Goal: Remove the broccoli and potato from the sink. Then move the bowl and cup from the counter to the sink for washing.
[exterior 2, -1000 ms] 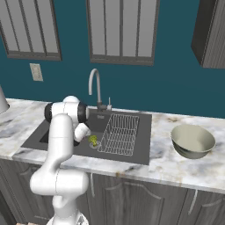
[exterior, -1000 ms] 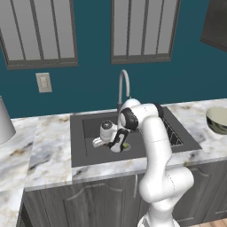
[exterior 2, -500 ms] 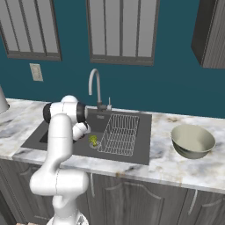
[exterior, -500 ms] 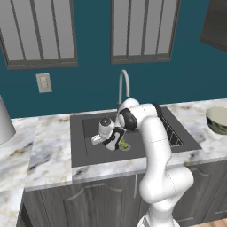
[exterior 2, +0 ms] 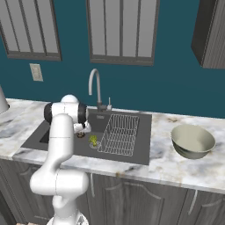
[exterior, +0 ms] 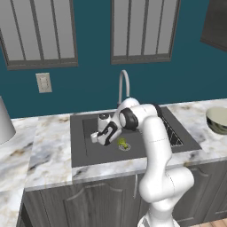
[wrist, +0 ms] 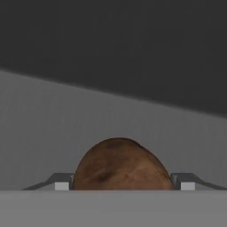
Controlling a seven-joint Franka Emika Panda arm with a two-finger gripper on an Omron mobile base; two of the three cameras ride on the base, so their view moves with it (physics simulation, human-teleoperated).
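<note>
Down in the dark grey sink, my gripper hangs low at the left of the basin. In the hand view the brown mottled potato fills the gap between my two fingertips, which press against its sides, so the gripper is shut on it. The yellow-green broccoli lies by the drain, just right of the hand, and also shows at the rack's left edge. The cream bowl stands on the marble counter to the right. The cup is out of view.
A wire rack takes up the right part of the sink. The curved chrome faucet rises behind the basin. A pale grey object stands at the far left of the counter.
The hand has moved a little higher above the sink floor. The broccoli and bowl have not moved.
</note>
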